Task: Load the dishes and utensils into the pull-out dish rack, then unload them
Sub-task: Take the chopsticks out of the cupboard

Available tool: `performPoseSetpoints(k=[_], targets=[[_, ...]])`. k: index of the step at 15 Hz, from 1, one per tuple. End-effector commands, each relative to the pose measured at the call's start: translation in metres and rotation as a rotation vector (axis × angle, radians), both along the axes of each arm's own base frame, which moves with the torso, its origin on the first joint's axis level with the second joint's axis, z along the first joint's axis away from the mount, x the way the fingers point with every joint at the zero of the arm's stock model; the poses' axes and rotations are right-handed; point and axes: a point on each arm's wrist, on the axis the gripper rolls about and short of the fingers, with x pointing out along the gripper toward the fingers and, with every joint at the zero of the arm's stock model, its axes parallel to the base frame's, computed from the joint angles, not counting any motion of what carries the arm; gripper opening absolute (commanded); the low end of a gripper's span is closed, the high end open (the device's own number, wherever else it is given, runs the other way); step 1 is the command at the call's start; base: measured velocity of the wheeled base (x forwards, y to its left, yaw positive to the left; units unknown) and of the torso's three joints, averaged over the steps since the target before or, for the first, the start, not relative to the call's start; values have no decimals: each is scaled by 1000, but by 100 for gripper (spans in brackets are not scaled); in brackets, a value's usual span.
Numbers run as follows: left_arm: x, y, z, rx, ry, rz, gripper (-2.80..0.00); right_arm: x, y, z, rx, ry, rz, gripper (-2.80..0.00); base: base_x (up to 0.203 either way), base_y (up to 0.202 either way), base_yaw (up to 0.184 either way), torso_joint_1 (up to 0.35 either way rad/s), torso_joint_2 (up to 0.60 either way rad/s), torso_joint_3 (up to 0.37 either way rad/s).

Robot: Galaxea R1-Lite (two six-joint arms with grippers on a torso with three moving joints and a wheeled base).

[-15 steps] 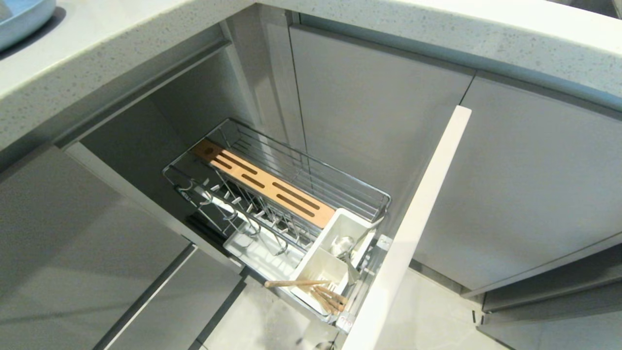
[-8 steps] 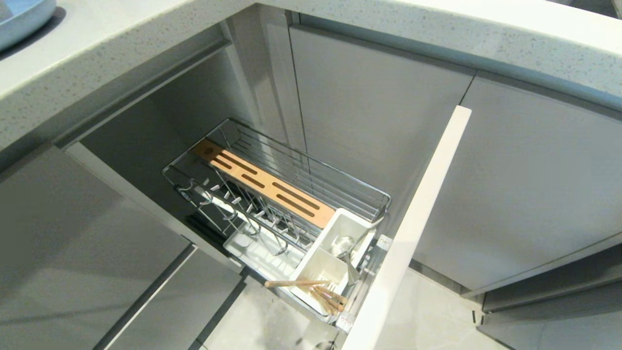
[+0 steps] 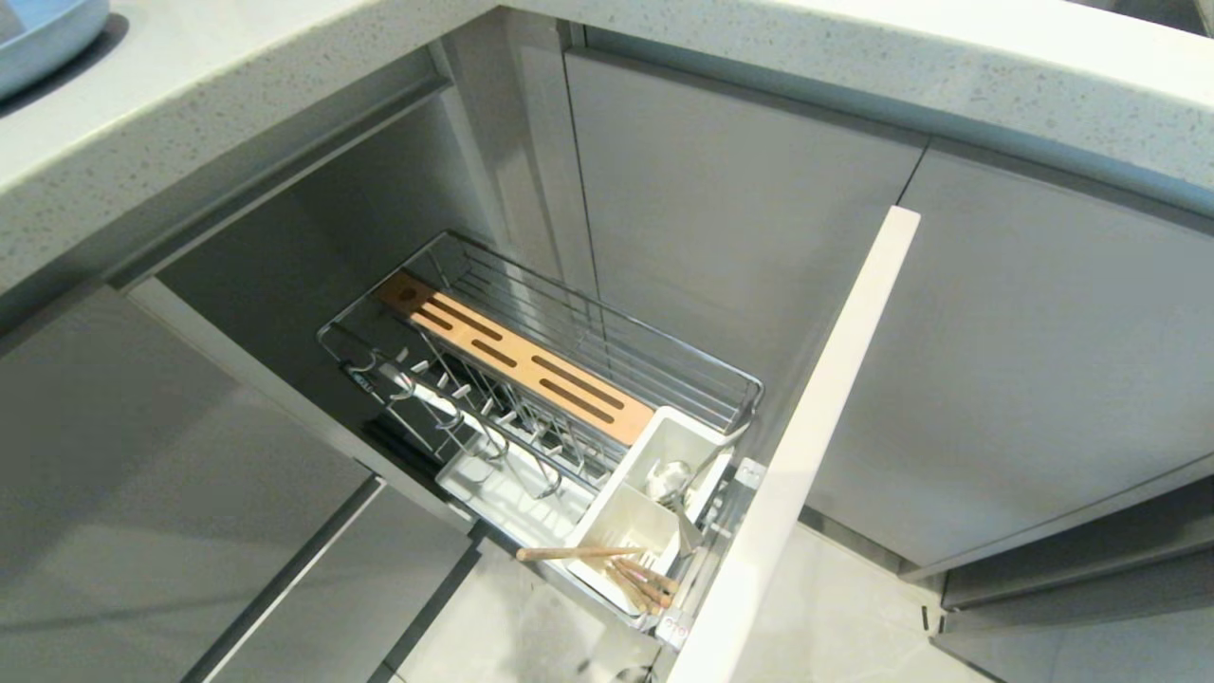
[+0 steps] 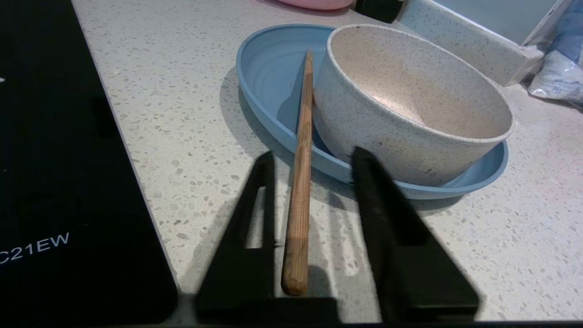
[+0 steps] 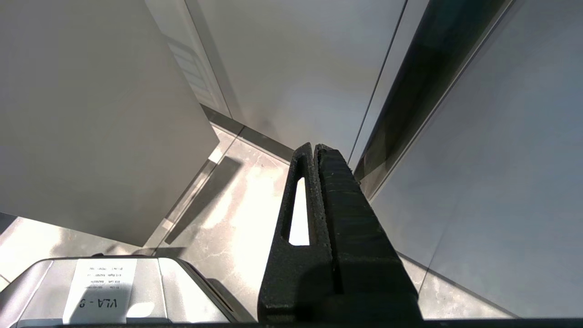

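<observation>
Nothing shifts in our head view; the pull-out dish rack (image 3: 541,379) stands open, chopsticks (image 3: 631,574) and spoon (image 3: 678,474) in its caddy. Our left pincer (image 4: 312,157) is spread around a chopstick (image 4: 300,182) leaning on the blue plate (image 4: 268,77) beside the bowl (image 4: 410,105); we judge it released. Open tabletop (image 4: 182,91) lies alongside. Our right pincer (image 5: 315,150) is pressed together, parked.
</observation>
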Motion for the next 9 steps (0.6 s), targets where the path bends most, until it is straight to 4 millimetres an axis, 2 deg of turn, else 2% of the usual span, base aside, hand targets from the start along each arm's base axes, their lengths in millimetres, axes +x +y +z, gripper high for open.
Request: performPoseSetpoints(k=[1, 6, 9], targets=[[0, 0, 1, -1, -7, -1, 0, 0, 0, 0, 0, -2, 0, -280, 0, 0, 0, 0, 0, 0], [-2, -2, 2, -2, -18, -5, 0, 0, 0, 0, 0, -3, 0, -280, 0, 0, 0, 0, 0, 0], [-12, -7, 7, 15, -50, -9, 0, 0, 0, 0, 0, -3, 0, -280, 0, 0, 0, 0, 0, 0]])
